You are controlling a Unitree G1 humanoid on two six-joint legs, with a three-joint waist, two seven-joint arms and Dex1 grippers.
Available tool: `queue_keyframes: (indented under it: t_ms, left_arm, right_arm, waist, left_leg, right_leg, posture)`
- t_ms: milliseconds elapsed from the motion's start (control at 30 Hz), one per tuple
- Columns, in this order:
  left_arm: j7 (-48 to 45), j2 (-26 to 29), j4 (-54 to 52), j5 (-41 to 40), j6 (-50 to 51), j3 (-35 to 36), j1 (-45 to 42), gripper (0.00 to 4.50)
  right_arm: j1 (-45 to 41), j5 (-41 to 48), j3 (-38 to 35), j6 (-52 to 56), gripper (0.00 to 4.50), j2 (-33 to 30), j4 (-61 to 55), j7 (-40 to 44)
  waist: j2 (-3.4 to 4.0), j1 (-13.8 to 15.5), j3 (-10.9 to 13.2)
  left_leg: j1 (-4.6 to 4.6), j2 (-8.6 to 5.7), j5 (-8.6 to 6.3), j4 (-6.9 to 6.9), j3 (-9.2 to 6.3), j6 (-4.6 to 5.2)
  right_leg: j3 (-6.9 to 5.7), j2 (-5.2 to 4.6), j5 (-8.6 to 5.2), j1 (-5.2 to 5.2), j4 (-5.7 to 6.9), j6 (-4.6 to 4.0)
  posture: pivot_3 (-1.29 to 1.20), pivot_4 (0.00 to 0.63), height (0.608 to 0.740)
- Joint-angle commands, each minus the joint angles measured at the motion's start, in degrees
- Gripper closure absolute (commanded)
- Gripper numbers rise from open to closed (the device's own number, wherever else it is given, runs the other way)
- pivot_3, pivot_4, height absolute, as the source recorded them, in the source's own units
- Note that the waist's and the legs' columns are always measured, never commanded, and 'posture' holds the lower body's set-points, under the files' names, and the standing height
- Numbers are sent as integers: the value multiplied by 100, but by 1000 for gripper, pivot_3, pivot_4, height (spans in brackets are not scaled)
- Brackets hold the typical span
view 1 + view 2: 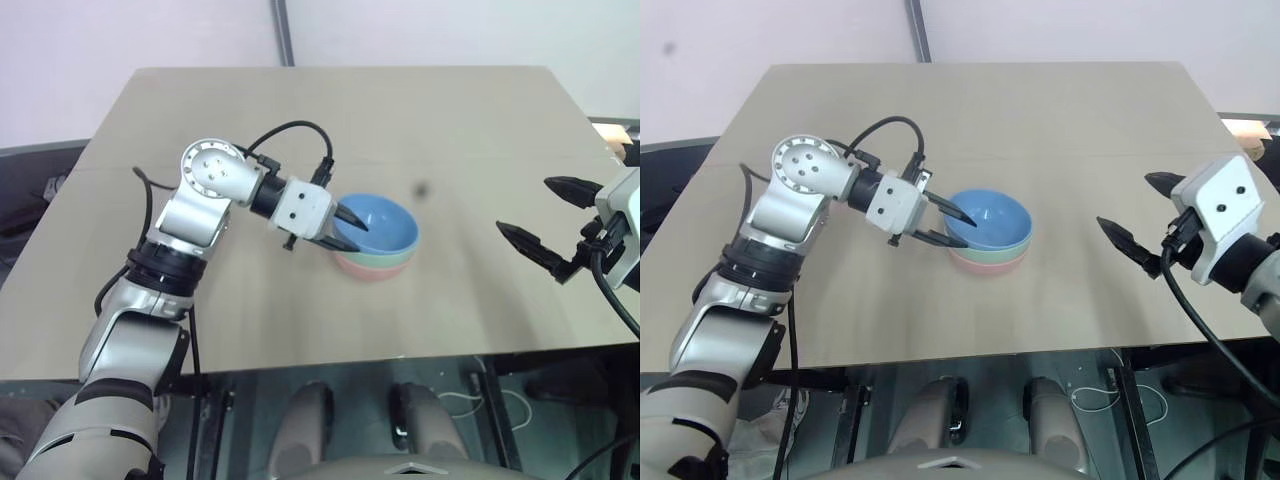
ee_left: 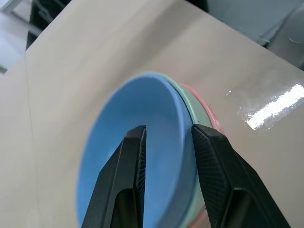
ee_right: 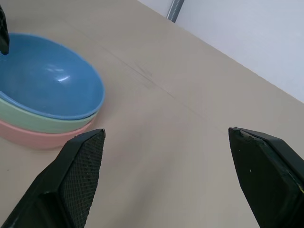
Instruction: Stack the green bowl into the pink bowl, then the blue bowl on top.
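Note:
Three bowls are nested near the middle of the table. The blue bowl lies on top, the green bowl shows as a band under it, and the pink bowl is at the bottom. My left gripper straddles the blue bowl's near-left rim. In the left wrist view one finger is inside the bowl and the other finger is outside. The jaws stand apart, open, with a gap to the rim. My right gripper hangs wide open to the right of the stack, holding nothing.
A small dark spot in the left eye view is a smudge on the lens. The table's front edge runs some way below the bowls. Bare tabletop lies between the stack and the right gripper and across the far half.

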Motion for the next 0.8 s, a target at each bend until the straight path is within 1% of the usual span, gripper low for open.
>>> queue_keyframes:
  t_ms: [33,133,200,233,267,300,333,367,400,433,500,533,567,667,733,800]
  left_arm:
    - [209,187,-477,-277,560,421,-44,2890]
    - [285,288,-720,-506,1104,626,-63,2890]
    - [216,363,-909,-692,1459,696,-68,2385]
    - [165,405,-1021,-788,1618,717,-52,2106]
    - [169,423,-1100,-846,1722,739,-37,1725]
    - [276,408,-1158,-910,1885,789,-37,1151]
    - [373,401,-1204,-991,2093,838,-42,870]
    - [472,405,-1238,-1070,2319,895,-47,387]
    - [607,421,-1243,-1142,2561,980,-43,45]
    - [725,449,-1233,-1214,2806,1062,-31,45]
    - [1165,455,-1141,-1140,2991,1291,110,45]
    - [1442,321,-1091,-1343,3171,1557,252,45]
    - [1655,131,-1021,-1539,3124,1827,391,45]
    - [2431,-152,-1055,-1550,2997,2371,988,45]
    - [2473,-117,-1306,-1623,3008,2539,1497,45]
    - [2529,-38,-1673,-1778,3168,2719,2144,45]
  right_arm:
    - [-32,-121,-8,-239,0,-54,67,43]
    - [-122,-165,123,-347,0,-82,208,105]
    - [-179,-200,199,-423,0,-111,304,156]
    - [-206,-219,229,-454,0,-123,351,183]
    - [-227,-240,257,-486,0,-138,390,211]
    - [-248,-254,278,-513,0,-148,425,234]
    - [-269,-260,297,-531,0,-153,454,249]
    - [-277,-265,303,-547,0,-154,473,268]
    - [-279,-270,308,-560,0,-153,488,286]
    - [-275,-272,315,-568,0,-149,497,297]
    - [-203,-290,319,-616,0,-110,503,313]
    - [-142,-315,338,-651,0,-65,494,308]
    - [-92,-351,369,-692,0,-11,482,287]
    - [71,-385,471,-1010,0,324,507,296]
    - [267,-307,492,-1074,0,401,561,499]
    - [596,-168,342,-1142,0,444,606,787]
  waist:
    - [0,0,0]
    - [0,-7,0]
    - [0,-8,0]
    - [0,-10,0]
    - [0,-10,0]
    - [0,-8,0]
    - [0,-6,0]
    - [0,-5,0]
    - [0,-6,0]
    - [0,-9,0]
    - [0,-11,0]
    - [0,-16,0]
    - [1,-18,-1]
    - [0,-22,-2]
    - [-2,-21,0]
    - [-1,-19,-1]
  left_leg:
    - [0,0,0,1,0,0]
    - [3,1,0,1,1,0]
    - [3,1,0,1,2,0]
    - [2,1,0,1,1,0]
    - [1,1,0,1,1,0]
    - [2,1,0,1,3,0]
    - [1,1,0,1,3,0]
    - [1,1,0,1,3,0]
    - [1,1,0,1,2,0]
    - [2,1,0,1,2,0]
    - [3,1,0,1,1,0]
    - [3,1,0,0,1,0]
    - [4,2,0,0,2,0]
    - [6,5,0,-3,1,0]
    - [6,4,0,-3,4,0]
    - [6,4,0,-3,5,-1]
  right_leg:
    - [0,0,-1,0,1,1]
    - [1,0,-4,0,1,-2]
    - [1,0,-4,0,1,-1]
    - [1,1,-3,-1,2,-1]
    - [1,1,-3,-1,1,1]
    - [2,1,-2,-1,0,2]
    - [2,1,-3,-1,0,1]
    - [2,1,-3,-1,0,0]
    - [2,1,-4,-1,0,0]
    - [1,1,-3,-1,0,1]
    - [1,2,-3,-1,1,4]
    - [1,2,-3,-1,1,4]
    - [2,2,-3,-1,1,4]
    - [1,3,-2,0,-1,5]
    - [6,2,-1,-2,4,4]
    - [5,2,4,-3,2,-3]
  posture:
    - [0,150,740]
    - [0,150,740]
    - [0,150,740]
    - [0,150,740]
    - [0,150,740]
    - [0,150,740]
    - [0,150,740]
    - [0,150,740]
    - [0,150,740]
    - [0,150,740]
    - [0,150,740]
    - [0,150,740]
    - [0,150,740]
    - [0,150,740]
    - [0,150,740]
    - [0,150,740]
